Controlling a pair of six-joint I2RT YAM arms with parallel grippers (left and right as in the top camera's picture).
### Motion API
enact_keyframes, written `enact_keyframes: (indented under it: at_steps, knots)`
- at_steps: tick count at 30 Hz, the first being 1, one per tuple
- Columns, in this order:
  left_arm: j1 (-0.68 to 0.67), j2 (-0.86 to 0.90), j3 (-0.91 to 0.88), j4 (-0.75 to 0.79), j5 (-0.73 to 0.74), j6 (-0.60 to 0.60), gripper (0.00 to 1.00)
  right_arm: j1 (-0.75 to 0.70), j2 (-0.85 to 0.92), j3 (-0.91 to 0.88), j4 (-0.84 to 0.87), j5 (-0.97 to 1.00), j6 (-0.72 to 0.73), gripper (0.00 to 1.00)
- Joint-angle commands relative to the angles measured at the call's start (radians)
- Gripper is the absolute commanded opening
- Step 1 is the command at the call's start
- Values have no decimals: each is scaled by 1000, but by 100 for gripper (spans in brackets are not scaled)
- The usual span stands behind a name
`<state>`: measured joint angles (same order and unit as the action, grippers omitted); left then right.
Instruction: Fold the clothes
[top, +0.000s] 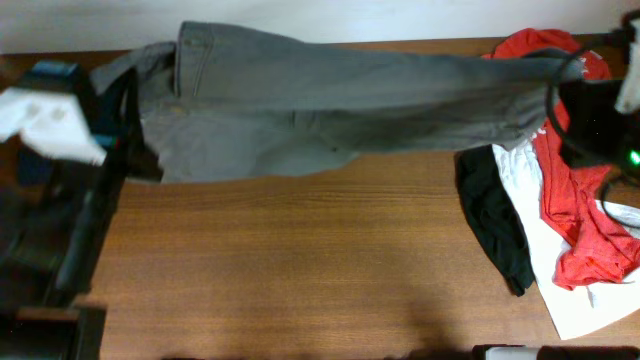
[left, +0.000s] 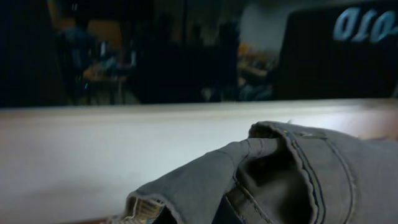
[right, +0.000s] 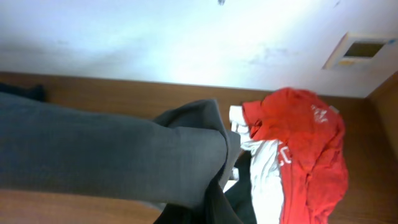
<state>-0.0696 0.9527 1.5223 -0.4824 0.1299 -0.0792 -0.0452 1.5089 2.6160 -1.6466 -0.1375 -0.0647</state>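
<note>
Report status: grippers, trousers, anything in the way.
Left gripper, right gripper: apparently clamped on trousers, grip hidden. Trousers stretched between them along far edge. Pile with red shirt by right end.

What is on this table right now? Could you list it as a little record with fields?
table: brown wood
pants: gray, stretched out at full length along the far edge, waist at the left
left gripper: at the waist end, jaws hidden
right gripper: at the leg end, jaws hidden
pile at right: red shirt on a white cloth, black garment beside them
</note>
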Motion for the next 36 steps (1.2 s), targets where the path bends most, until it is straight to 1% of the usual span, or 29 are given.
enact_keyframes:
  at_steps: [1,6,11,13,16,21,22,24,27,29,33,35,36]
  knots:
    - [18,-80,21,10,68,-42,1,-22,-74,52,-18,72,-3,4]
    - [18,-118,21,-5,189,-79,1,-22,-159,53,-52,72,-3,4]
    - [18,-118,21,-34,274,-100,1,-22,-233,46,-52,80,0,4]
    - [18,-118,21,-59,275,-118,1,-22,-252,40,-52,80,2,4]
    - [18,-115,21,-138,262,-118,1,-22,-259,0,-52,83,13,4]
    - [18,-85,21,-239,119,-117,1,-22,-230,-151,-51,82,13,4]
    - [18,-60,21,-274,63,-117,1,-22,-200,-213,-51,82,14,4]
    - [18,-24,19,-301,34,-113,1,-22,-166,-261,-44,79,13,4]
    - [18,69,19,-328,1,-106,1,-21,-66,-325,-19,53,13,4]
    - [18,166,19,-329,-1,-100,1,-21,40,-354,16,38,12,4]
    - [18,316,19,-295,-13,-76,1,-21,203,-376,88,-2,8,4]
    - [18,396,19,-256,-21,-54,1,-21,273,-379,127,-40,-8,4]
    - [18,453,19,-221,-23,-37,1,-21,339,-380,167,-80,-10,4]
